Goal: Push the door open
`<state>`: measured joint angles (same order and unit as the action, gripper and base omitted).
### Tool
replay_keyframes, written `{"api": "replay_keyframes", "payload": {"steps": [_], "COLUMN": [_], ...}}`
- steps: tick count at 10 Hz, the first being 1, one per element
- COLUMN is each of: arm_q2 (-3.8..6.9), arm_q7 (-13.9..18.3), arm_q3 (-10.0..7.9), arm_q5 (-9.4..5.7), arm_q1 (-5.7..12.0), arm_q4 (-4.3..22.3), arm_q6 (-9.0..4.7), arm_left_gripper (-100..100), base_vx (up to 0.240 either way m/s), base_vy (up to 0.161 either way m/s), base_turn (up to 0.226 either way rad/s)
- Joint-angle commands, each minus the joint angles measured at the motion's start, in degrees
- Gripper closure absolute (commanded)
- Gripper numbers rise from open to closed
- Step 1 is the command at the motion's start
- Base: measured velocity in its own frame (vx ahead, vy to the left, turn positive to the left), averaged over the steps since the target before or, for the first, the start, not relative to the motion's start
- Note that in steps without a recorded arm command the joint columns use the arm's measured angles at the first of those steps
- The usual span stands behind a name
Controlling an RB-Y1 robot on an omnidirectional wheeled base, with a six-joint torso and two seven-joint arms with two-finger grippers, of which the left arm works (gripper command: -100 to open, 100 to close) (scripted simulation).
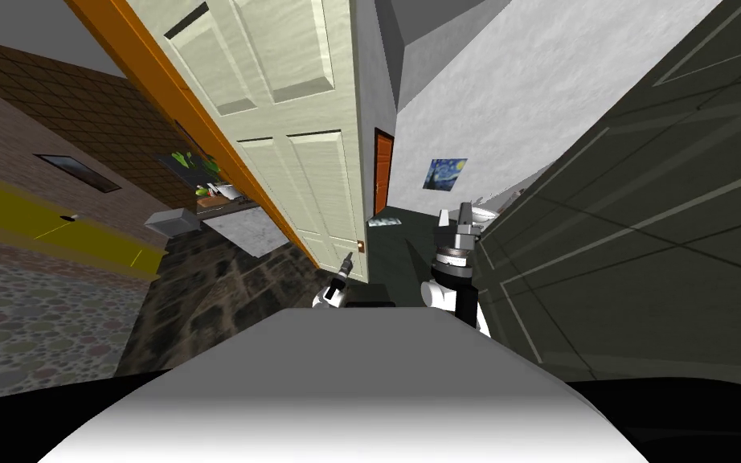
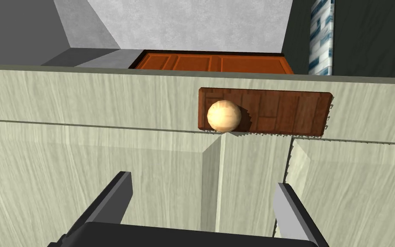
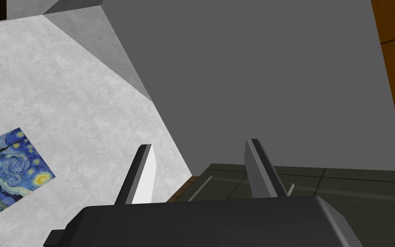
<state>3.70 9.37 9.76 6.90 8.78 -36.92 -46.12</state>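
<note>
One pale panelled door [image 1: 296, 120] runs from top centre to mid-frame in head view, partly ajar. 1 round knob [image 2: 223, 115] on 1 brown plate [image 2: 286, 112] sits just beyond the left gripper [image 2: 203, 182], its 2 fingers spread wide w/ nothing held. Prob. rigid, hinged, swings easy: push the flat panel nr the knob edge, not the slippery knob. Right gripper [image 3: 198, 146], centre-right, fingers apart, empty.

Small items [image 1: 214, 191] on a counter [image 1: 242, 206]
</note>
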Motion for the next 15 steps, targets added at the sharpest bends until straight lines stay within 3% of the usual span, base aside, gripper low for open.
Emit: {"api": "replay_keyframes", "payload": {"steps": [1,8,9,15], "arm_q2": [0.13,-0.21,-0.21,0.02], "arm_q7": [-0.20,-0.82,-0.82,-1.10], "arm_q3": [-0.18,-0.74,-0.74,-1.28], "arm_q5": [-0.08,-0.30,-0.30,-0.59], "arm_q1": [0.13,-0.15,-0.15,-0.20], "arm_q4": [0.34,0.66,0.66,0.83], "arm_q6": [-0.38,-1.30,-1.30,-1.12], "arm_left_gripper": [-100,-100,100,100], "base_vx": [0.195,0.176,-0.015,0.004], "base_vy": [-0.061,-0.049,0.002,-0.001], "base_turn": [-0.013,-0.015,-0.011,0.001]}}
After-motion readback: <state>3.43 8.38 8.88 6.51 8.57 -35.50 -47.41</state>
